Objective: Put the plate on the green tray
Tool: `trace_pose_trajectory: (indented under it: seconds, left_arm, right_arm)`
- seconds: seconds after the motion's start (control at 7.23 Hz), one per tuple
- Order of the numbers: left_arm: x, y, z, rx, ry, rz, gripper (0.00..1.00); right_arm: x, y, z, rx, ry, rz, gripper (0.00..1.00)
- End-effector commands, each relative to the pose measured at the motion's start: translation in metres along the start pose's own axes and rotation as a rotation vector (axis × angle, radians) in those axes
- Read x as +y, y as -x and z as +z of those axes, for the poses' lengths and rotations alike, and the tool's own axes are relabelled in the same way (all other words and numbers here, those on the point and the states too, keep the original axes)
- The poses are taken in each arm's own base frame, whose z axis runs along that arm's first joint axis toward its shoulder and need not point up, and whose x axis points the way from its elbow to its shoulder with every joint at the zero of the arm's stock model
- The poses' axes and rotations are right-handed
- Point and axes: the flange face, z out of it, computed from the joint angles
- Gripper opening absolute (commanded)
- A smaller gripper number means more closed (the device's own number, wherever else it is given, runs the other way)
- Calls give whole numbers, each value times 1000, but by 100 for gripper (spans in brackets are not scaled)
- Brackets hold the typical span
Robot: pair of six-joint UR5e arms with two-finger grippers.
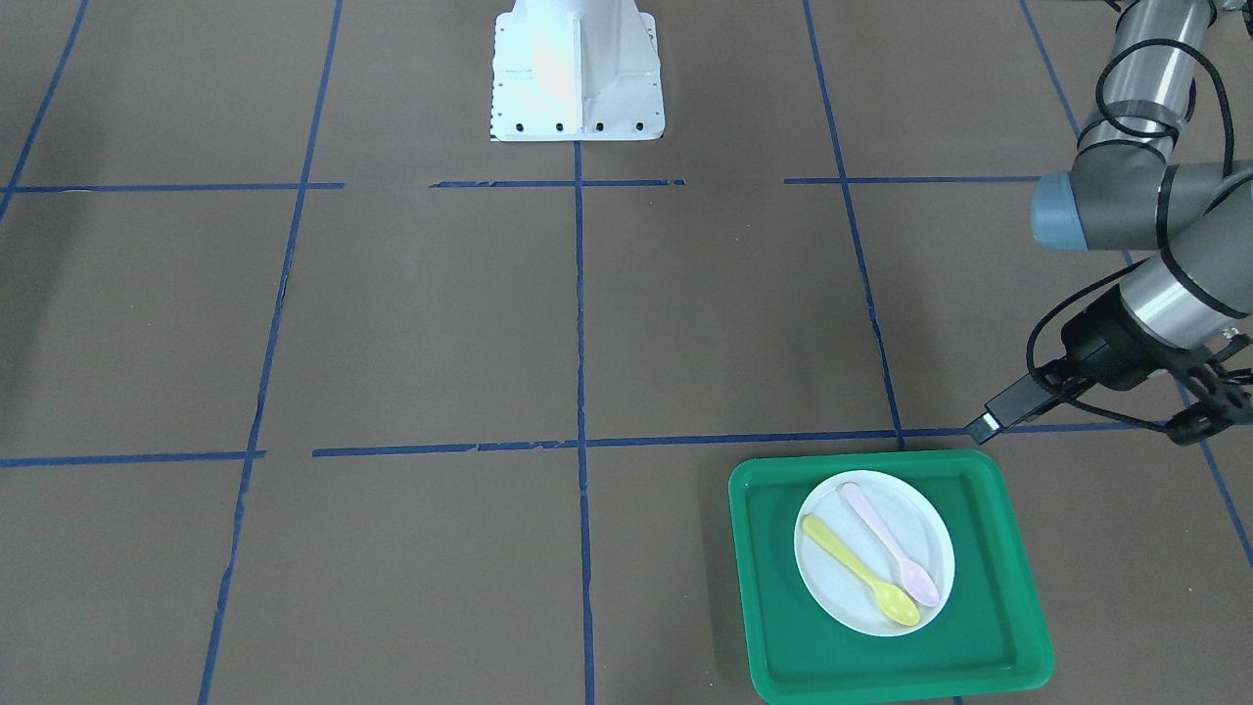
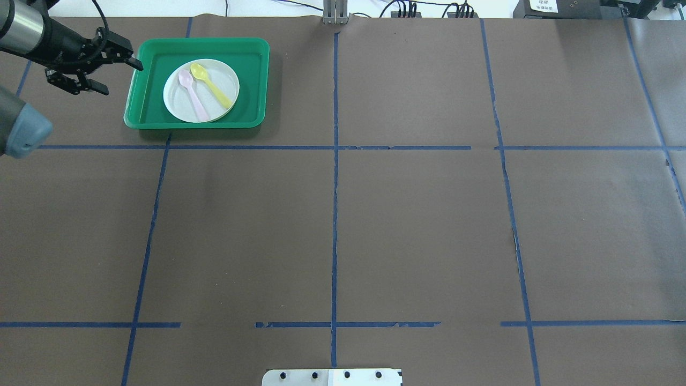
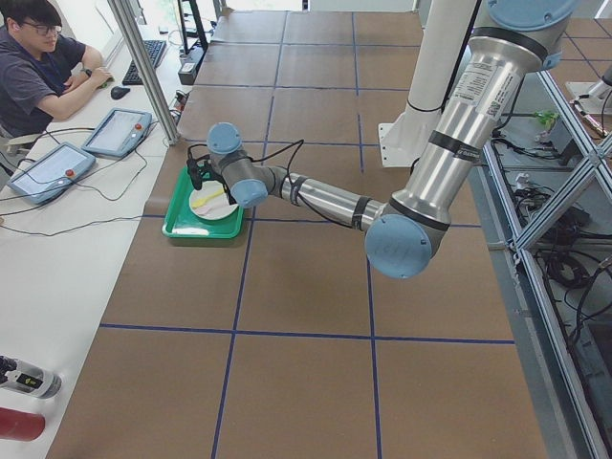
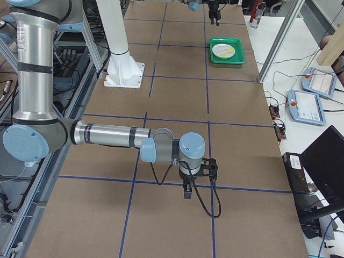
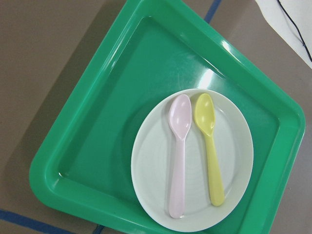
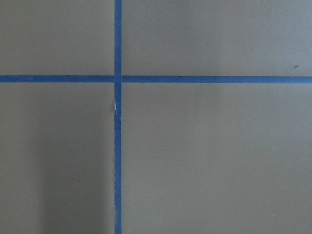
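Note:
The white plate lies flat inside the green tray, near the table's far left corner in the overhead view, where the plate sits centred in the tray. A pink spoon and a yellow spoon lie on the plate. The left wrist view looks down on the plate and the tray. My left gripper is open and empty, just left of the tray's rim. My right gripper shows only in the exterior right view, over bare table; it is open and empty.
Brown table cover with blue tape lines. The white robot base stands at the table's near middle. An operator sits beyond the table's far edge, with tablets beside the tray.

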Motion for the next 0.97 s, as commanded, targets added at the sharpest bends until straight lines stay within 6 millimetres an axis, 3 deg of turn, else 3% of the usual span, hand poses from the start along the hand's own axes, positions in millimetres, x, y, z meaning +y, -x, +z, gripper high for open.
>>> trace_pose_trajectory:
  seconds: [0.0,0.28,0.55,0.69,0.83]
  left_arm:
    - [22,38,-59,-46,-39,280,100]
    - [2,63,-86,-168,-55,502,100]
    - [-36,127,-138,-287,-15,752,100]
    - [-40,184,-160,-326,15,764,100]
    - [-43,243,-166,-359,59,674,100]
  right_arm:
    - [0,0,0,0,0,0,100]
    - [0,0,0,0,-1,-1,100]
    - [0,0,0,0,-1,-1,100]
    - [0,0,1,0,1,1,100]
    - [0,0,0,0,-1,-1,100]
